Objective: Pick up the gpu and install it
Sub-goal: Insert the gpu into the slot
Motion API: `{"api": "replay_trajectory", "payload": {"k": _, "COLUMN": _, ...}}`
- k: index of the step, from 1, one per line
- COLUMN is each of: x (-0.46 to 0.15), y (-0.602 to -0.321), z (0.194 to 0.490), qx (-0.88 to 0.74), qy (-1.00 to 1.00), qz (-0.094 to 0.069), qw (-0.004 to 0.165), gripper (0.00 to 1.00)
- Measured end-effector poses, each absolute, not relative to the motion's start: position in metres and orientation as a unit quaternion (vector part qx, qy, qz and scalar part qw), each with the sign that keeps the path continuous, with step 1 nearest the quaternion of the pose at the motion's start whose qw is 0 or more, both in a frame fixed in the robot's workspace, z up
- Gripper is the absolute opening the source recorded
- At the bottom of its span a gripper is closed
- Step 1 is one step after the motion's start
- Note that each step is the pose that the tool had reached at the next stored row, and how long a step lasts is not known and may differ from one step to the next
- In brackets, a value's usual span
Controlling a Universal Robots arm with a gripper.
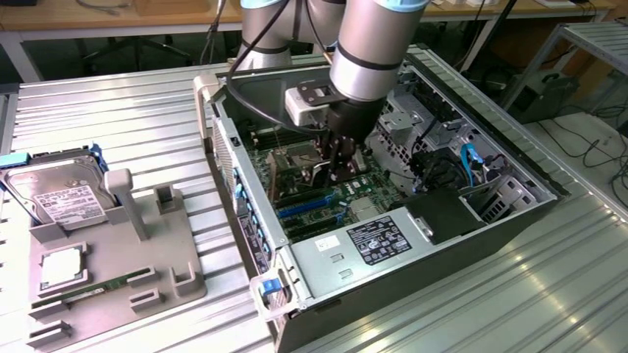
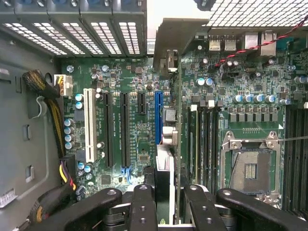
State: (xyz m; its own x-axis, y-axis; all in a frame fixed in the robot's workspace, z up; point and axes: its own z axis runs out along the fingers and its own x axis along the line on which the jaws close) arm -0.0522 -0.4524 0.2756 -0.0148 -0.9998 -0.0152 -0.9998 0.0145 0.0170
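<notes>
Ribbed metal tabletop (image 1: 147,125) spreads under everything we see, and on it lies an opened computer case (image 1: 549,193) with its motherboard (image 1: 365,193) facing up. We find the gpu (image 2: 166,185) inside that case, held on edge between the gripper's fingers (image 2: 144,207) and standing over the motherboard; in the wrist view its metal bracket (image 2: 168,53) rises toward the case's rear slot covers (image 2: 79,29), and its lower edge sits just beside the blue slot (image 2: 158,118). Whether the card touches that slot we cannot tell. The gripper (image 1: 337,163) is clenched on the gpu, reaching down into the case from the arm (image 1: 378,44) above it.

Within the case, beside the gpu, we see the empty processor socket (image 2: 250,168) and black memory slots (image 2: 204,139). A white slot (image 2: 88,122) and black slots (image 2: 124,127) lie on the other side of the blue one. A power supply (image 1: 378,239) with a label sits at the case's near corner.

Outside the case, toward the exterior view's left, a grey holder tray (image 1: 118,272) rests on the table, carrying a hard drive (image 1: 57,191), a processor chip (image 1: 61,268) and a memory stick (image 1: 98,287).
</notes>
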Motion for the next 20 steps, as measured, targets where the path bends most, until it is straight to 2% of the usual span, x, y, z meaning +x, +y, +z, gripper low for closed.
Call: {"api": "replay_trajectory", "payload": {"k": 20, "x": -0.069, "y": -0.461, "z": 0.260, "qx": 0.698, "qy": -0.716, "qz": -0.014, "qw": 0.003, "gripper": 0.28}}
